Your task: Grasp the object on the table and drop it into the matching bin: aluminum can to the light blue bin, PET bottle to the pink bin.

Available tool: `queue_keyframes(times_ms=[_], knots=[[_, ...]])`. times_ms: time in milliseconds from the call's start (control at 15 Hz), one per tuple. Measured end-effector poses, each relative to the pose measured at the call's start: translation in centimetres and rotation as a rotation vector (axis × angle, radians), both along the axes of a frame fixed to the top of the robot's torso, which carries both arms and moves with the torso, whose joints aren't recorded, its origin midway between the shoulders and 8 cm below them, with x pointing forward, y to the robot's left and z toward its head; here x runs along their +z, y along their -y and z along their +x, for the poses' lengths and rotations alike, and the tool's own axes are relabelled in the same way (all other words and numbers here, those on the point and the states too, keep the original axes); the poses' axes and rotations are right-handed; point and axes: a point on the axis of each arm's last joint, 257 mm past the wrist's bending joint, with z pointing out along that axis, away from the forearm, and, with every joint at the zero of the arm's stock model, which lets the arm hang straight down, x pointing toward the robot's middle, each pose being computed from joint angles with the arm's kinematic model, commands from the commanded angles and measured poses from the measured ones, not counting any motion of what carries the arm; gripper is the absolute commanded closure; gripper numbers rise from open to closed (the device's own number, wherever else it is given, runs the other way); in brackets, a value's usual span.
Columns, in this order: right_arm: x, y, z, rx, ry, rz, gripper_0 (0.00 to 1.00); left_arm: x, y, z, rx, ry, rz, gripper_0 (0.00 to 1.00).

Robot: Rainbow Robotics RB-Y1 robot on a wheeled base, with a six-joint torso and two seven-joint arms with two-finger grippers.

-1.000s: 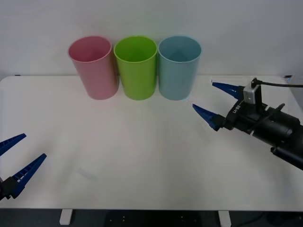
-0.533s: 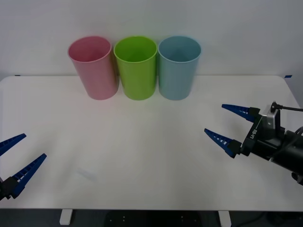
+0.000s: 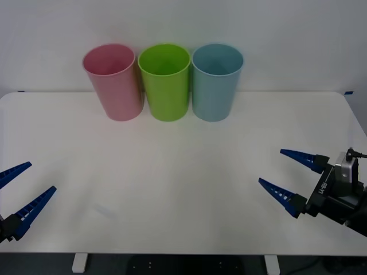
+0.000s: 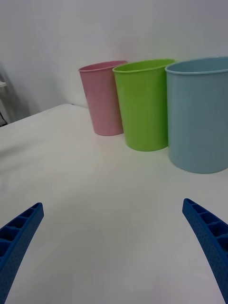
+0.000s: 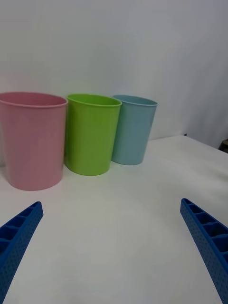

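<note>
You have three bins on one table [image 3: 172, 172] — one pink [image 3: 113, 80], one green [image 3: 165, 80], one light blue [image 3: 215, 80]; two grippers — left [image 3: 17, 189], right [image 3: 287, 177].

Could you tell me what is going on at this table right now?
Neither arm is holding anything. The right gripper is open, well above the table's near right side. The left gripper is open at the near left edge. The pink bin, lime green bin and light blue bin stand in a row at the far side.

Bright even light, soft faint shadows on the table [image 3: 172, 172], sharp focus
</note>
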Motion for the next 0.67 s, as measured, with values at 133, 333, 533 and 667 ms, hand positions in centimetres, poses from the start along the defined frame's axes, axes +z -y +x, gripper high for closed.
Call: queue_keyframes(times_ms=[133, 333, 533, 667], knots=[[-0.6, 0.3, -0.7, -0.003, -0.019, 0.002, 0.00, 0.0, 0.0, 0.0, 0.000, 0.000, 0.000, 0.00], [-1.5, 0.6, -2.2, -0.003, -0.051, 0.029, 0.00, 0.0, 0.0, 0.0, 0.000, 0.000, 0.000, 0.00], [-2.2, 1.3, -3.2, -0.017, -0.077, 0.039, 0.00, 0.0, 0.0, 0.0, 0.000, 0.000, 0.000, 0.00], [-2.2, 1.3, -3.2, -0.017, -0.077, 0.039, 0.00, 0.0, 0.0, 0.0, 0.000, 0.000, 0.000, 0.00]])
